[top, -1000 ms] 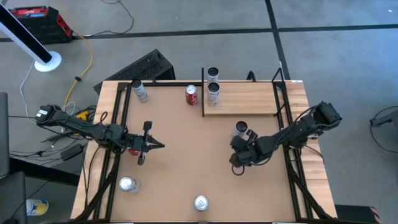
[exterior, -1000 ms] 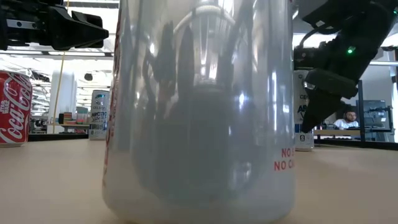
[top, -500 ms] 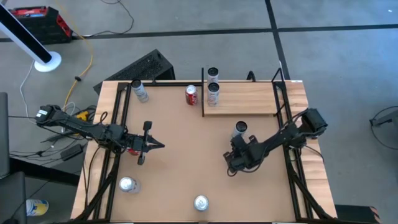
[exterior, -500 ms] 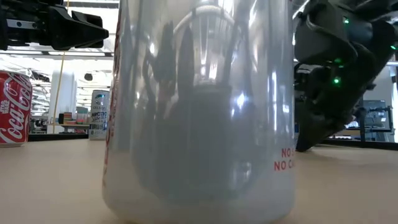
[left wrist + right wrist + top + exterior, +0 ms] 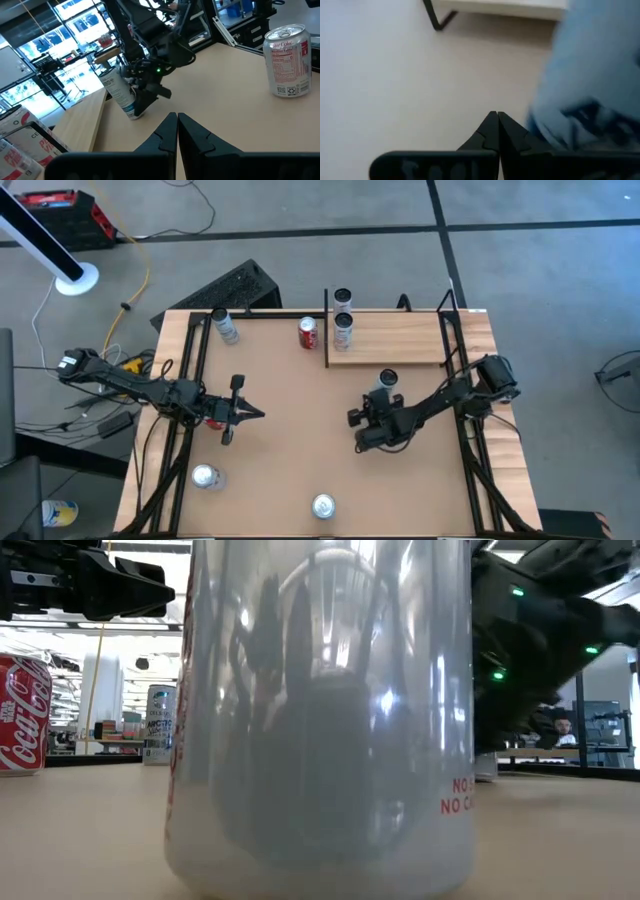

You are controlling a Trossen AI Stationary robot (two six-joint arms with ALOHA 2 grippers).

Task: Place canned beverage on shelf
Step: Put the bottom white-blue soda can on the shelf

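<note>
The right claw (image 5: pixel 366 429), closed and empty, is held low beside a tilted can (image 5: pixel 386 385), apparently nudging it; the closed left claw (image 5: pixel 252 413) is parked aside.

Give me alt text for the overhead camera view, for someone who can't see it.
Seen from above, the right pincer is shut low over the brown table beside a tilted can, just short of the pale shelf, which already holds two cans. The left pincer is shut at the table's left side; five more cans stand scattered around.
</note>
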